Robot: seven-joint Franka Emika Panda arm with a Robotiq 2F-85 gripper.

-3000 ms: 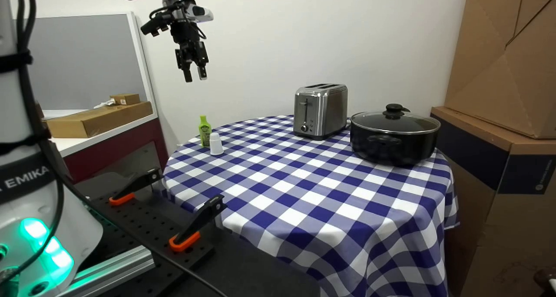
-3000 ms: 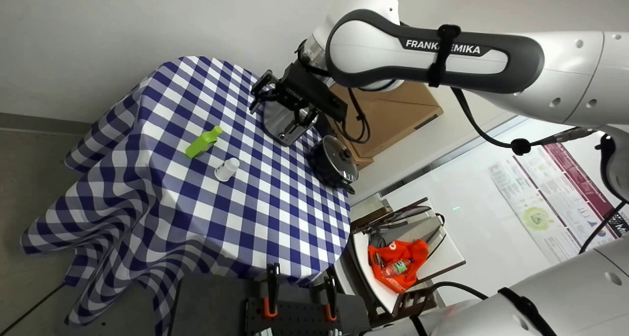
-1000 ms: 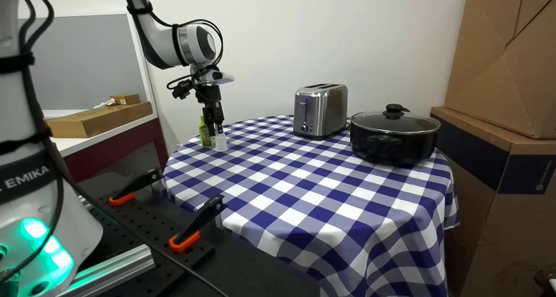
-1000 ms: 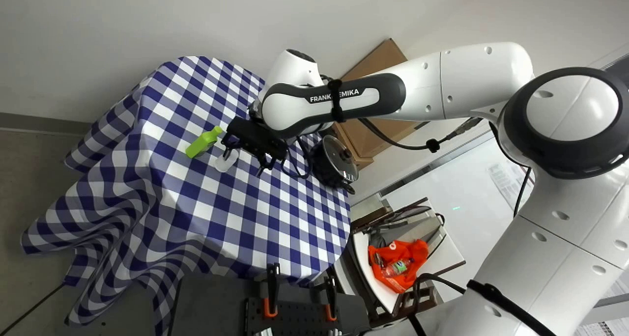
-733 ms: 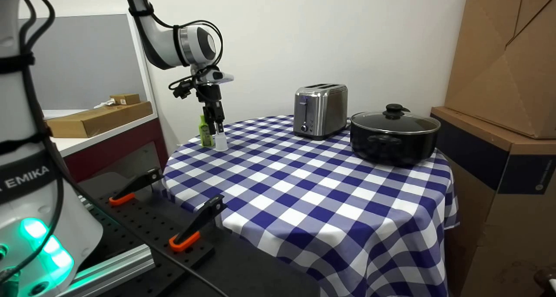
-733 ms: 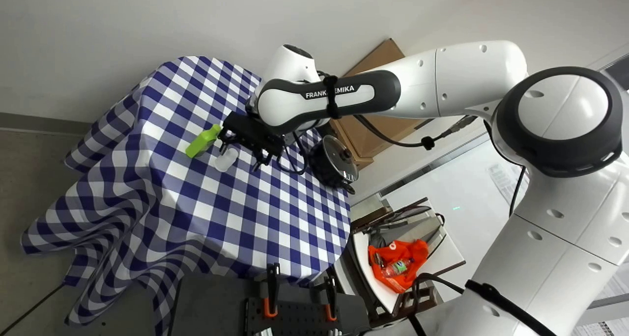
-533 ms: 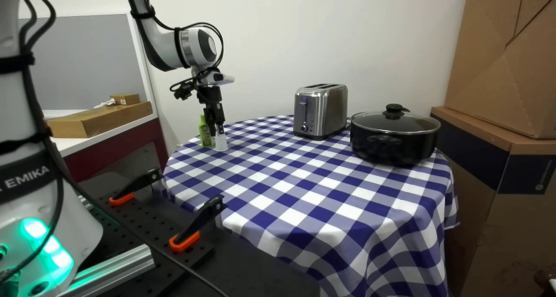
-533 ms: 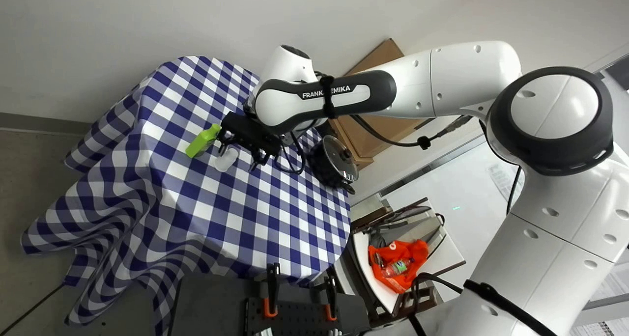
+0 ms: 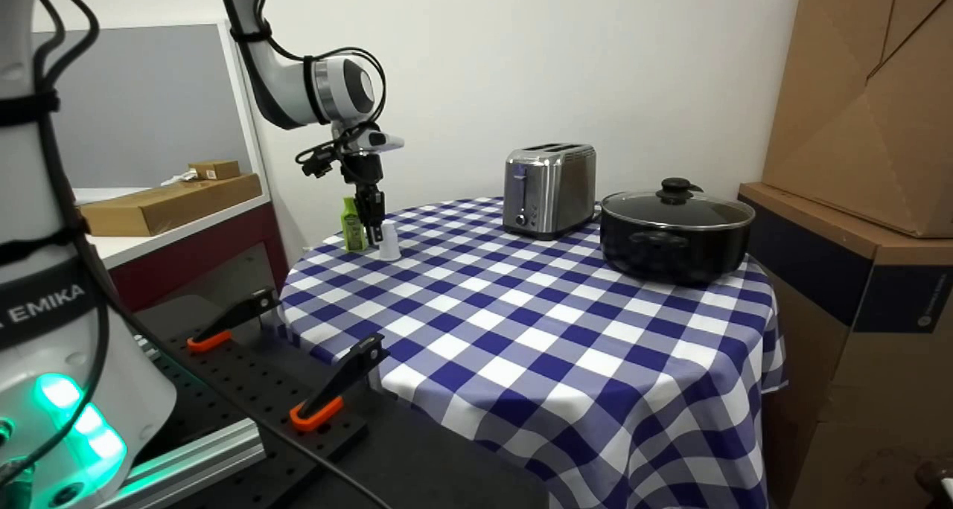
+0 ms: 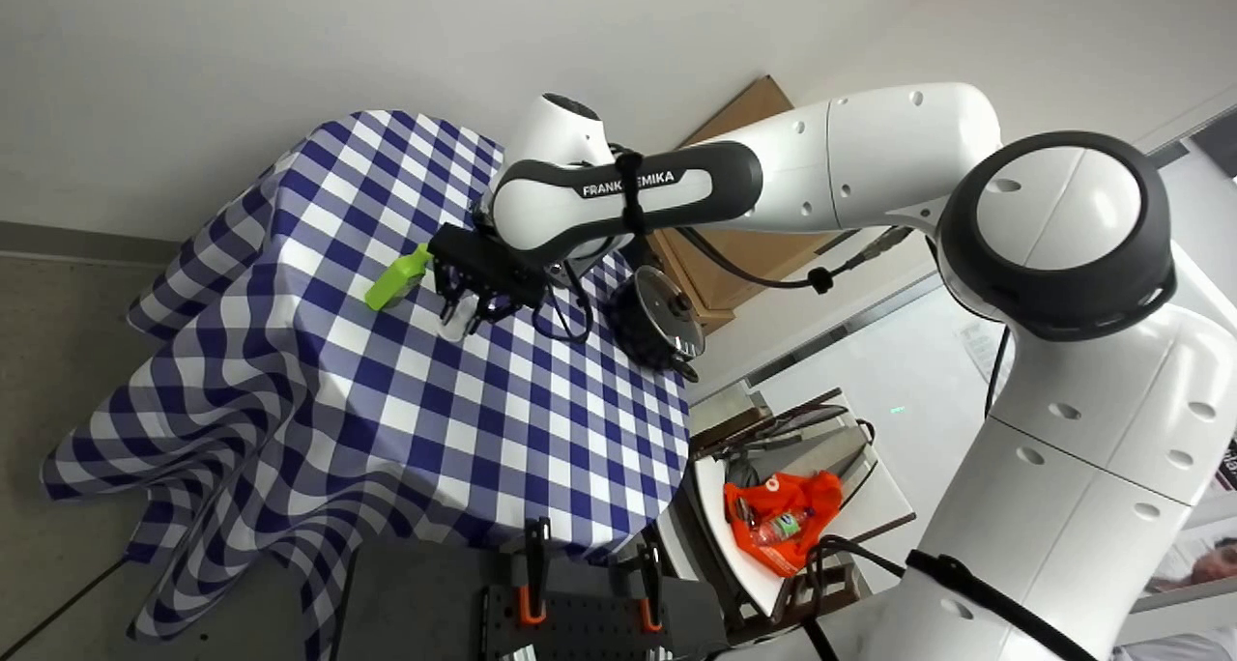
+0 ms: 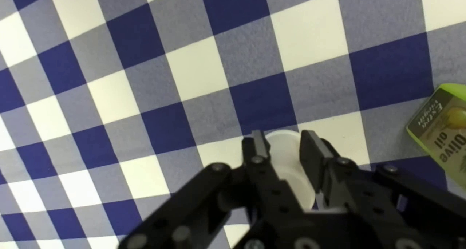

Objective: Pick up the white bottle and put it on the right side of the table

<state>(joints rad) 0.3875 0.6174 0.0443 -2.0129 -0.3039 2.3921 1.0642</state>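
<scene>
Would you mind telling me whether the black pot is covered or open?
Covered: a lid with a black knob lies across the top of the black pot in both exterior views.

In an exterior view, the table (image 9: pixel 484 330) holds olive oil (image 9: pixel 352 234) left, toaster (image 9: pixel 549 193) and pot (image 9: pixel 674 245) right, the bottle (image 9: pixel 390 251) between them.

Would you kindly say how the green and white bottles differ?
The green bottle looks taller than the white bottle. The green bottle shows an olive-oil label; the white bottle shows none. The hand has the white bottle between its fingers; the green bottle stands outside them. Both appear upright.
</scene>
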